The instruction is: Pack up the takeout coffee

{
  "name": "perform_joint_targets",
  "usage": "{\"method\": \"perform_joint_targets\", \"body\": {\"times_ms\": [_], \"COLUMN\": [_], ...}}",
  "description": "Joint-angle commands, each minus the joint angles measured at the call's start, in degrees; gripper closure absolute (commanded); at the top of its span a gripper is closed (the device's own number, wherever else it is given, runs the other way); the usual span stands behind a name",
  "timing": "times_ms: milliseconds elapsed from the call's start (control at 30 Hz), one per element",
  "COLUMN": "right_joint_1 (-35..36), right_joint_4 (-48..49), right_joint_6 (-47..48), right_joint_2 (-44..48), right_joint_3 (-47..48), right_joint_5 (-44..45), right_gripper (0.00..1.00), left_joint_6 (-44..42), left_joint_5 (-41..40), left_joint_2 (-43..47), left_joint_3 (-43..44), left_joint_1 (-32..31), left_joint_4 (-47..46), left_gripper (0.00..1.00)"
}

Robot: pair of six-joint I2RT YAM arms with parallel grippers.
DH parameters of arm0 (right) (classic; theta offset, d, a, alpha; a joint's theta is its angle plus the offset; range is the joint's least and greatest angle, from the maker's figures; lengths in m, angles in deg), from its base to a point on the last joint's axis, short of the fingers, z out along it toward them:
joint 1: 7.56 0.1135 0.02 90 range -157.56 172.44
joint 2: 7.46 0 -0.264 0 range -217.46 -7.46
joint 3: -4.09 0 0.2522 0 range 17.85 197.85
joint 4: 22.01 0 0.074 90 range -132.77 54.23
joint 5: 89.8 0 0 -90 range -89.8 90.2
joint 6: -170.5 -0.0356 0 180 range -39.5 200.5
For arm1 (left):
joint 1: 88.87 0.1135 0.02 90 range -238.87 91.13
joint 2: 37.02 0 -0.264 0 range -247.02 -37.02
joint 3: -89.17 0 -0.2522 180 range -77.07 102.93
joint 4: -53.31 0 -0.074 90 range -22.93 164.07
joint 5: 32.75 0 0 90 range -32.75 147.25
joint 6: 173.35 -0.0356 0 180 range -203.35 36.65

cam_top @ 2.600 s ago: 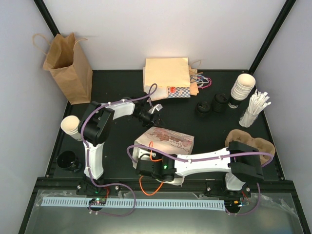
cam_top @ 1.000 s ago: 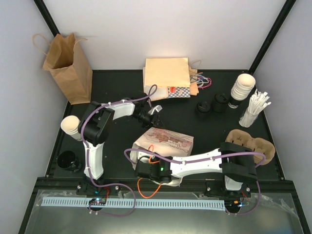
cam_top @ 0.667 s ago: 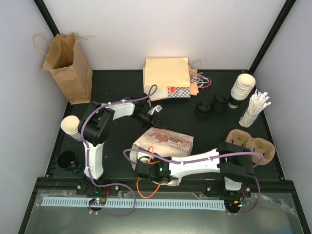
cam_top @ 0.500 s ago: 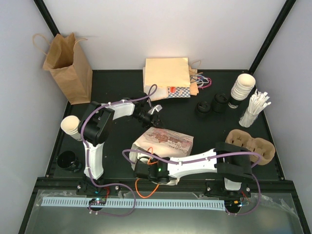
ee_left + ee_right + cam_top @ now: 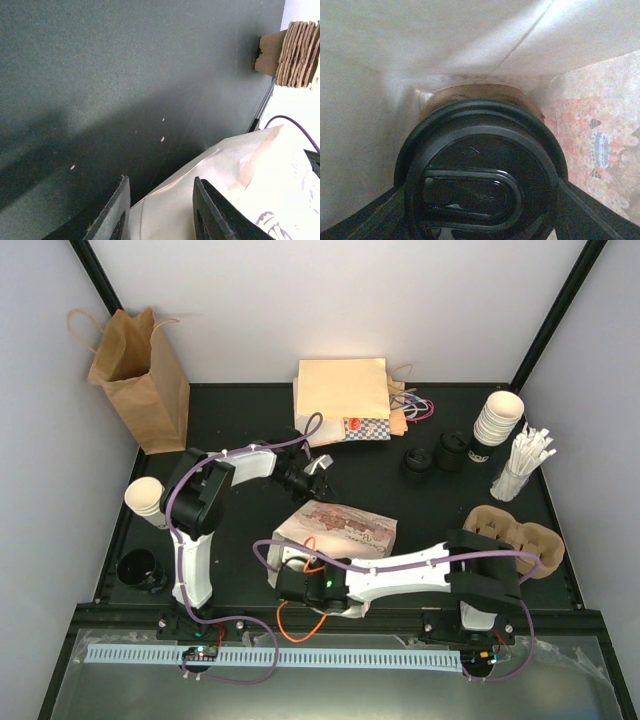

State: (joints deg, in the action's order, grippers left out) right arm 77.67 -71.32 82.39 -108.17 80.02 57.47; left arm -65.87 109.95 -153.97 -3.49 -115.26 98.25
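Right wrist: takeout coffee (image 5: 485, 145) clamped in right tool (image 5: 480, 189), inside white bag (image 5: 470, 40).

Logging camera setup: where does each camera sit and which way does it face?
Top external: overhead from behind, facing the black table; left arm, right arm show.
Left wrist: faces tabletop and white printed paper bag; open jaws show.
Right wrist: inside that bag, facing the black-lidded paper takeout cup between its jaws.
All share the bag.

Right fingers (image 5: 370, 217) — takeout coffee (image 5: 481, 175) between them — barely moved.
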Motion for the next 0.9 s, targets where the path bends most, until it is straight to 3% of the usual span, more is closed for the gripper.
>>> {"method": "perform_joint_targets", "body": {"times_ms": [0,300,867], "right_joint_1": [-2.95,-6.40,-7.12], "right_joint_4": [-0.14,0.32,1.04], "right_joint_6": [-0.83,0.19,0.83], "right_joint_2": [4.28,5.38,0.65], "right_joint_3": [-0.98,-0.47,-1.38], "right_joint_5": [-9.61,-12.90,-9.28], "right_gripper": [0.64,0.65,0.67], "left_joint_6": [-2.57,-2.80,-2.45], "left_joint_5": [1.35,1.43,1.63], "left_joint_2": [2.28,3.22,3.61], "left_joint_3": [-1.07,-1.79,-2.71], "left_joint_1": [-1.68,-2.56,-3.23], "left_joint_4": [4.70,4.98,4.84], "left_gripper": [0.64,0.64,0.64]}}
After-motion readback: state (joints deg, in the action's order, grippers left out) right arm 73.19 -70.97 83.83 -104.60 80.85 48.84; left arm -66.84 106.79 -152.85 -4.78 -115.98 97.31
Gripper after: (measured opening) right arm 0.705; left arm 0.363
